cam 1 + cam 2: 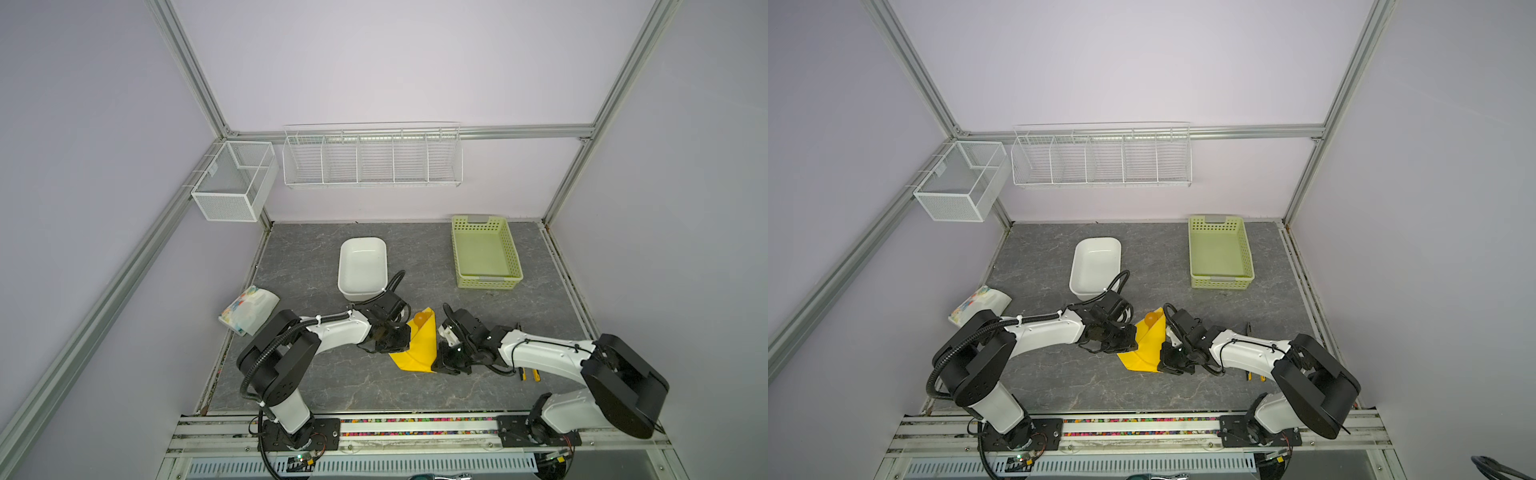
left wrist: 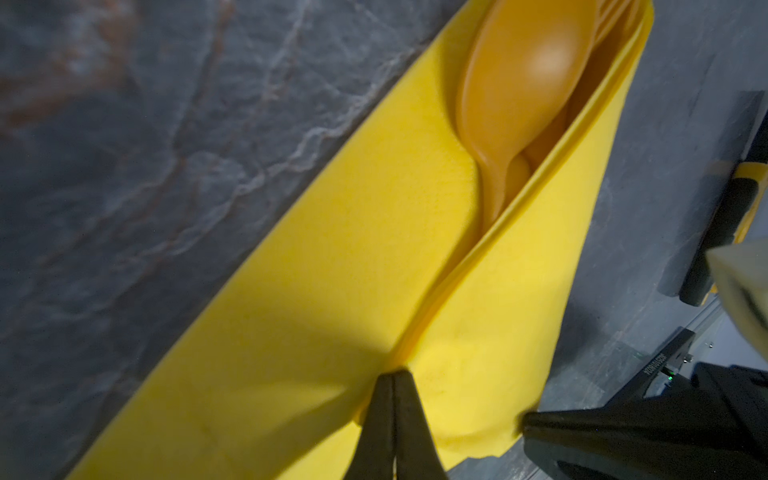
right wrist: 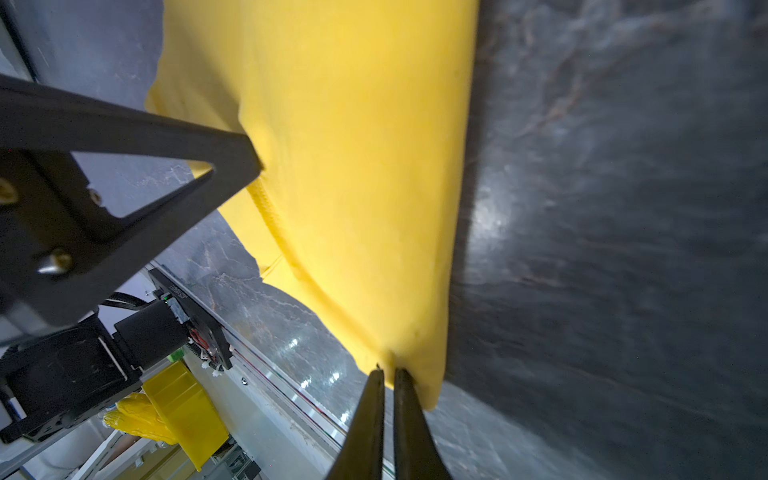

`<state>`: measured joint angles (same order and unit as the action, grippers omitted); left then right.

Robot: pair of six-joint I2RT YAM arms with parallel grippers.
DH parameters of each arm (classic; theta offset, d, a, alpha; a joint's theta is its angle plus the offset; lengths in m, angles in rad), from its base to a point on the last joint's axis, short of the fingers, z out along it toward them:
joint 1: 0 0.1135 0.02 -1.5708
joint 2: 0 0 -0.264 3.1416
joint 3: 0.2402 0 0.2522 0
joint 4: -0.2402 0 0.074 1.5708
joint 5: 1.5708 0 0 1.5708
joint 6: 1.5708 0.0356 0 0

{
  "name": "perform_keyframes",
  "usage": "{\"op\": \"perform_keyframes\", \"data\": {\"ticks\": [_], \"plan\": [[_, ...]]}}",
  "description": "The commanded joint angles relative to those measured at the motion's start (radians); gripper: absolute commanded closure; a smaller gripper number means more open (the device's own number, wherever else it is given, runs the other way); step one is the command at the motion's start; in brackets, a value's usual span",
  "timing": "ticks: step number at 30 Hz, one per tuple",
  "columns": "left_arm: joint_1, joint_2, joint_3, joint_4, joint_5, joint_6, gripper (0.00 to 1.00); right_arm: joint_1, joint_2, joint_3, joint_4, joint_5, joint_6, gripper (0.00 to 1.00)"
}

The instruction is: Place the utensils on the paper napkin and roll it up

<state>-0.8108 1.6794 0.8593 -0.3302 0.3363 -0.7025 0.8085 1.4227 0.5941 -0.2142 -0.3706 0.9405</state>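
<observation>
The paper napkin lies on the grey tabletop between my two arms, folded over the utensils into a long wedge. An orange spoon bowl pokes out of its far end. The left wrist view shows the spoon and fork tines tucked inside the napkin. My left gripper is shut on the edge of the folded flap. At the near right corner of the napkin, my right gripper is shut on the paper.
A white tub stands behind the left arm and a green basket at the back right. A white printed packet lies at the left edge. Yellow-handled pliers lie under the right arm. Wire baskets hang on the walls.
</observation>
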Motion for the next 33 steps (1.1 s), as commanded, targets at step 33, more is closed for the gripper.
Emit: {"op": "perform_keyframes", "data": {"ticks": [33], "plan": [[-0.057, 0.03, 0.079, -0.009, 0.061, 0.018, 1.0, 0.005, 0.045, -0.026, -0.036, 0.045, -0.015, 0.88]]}}
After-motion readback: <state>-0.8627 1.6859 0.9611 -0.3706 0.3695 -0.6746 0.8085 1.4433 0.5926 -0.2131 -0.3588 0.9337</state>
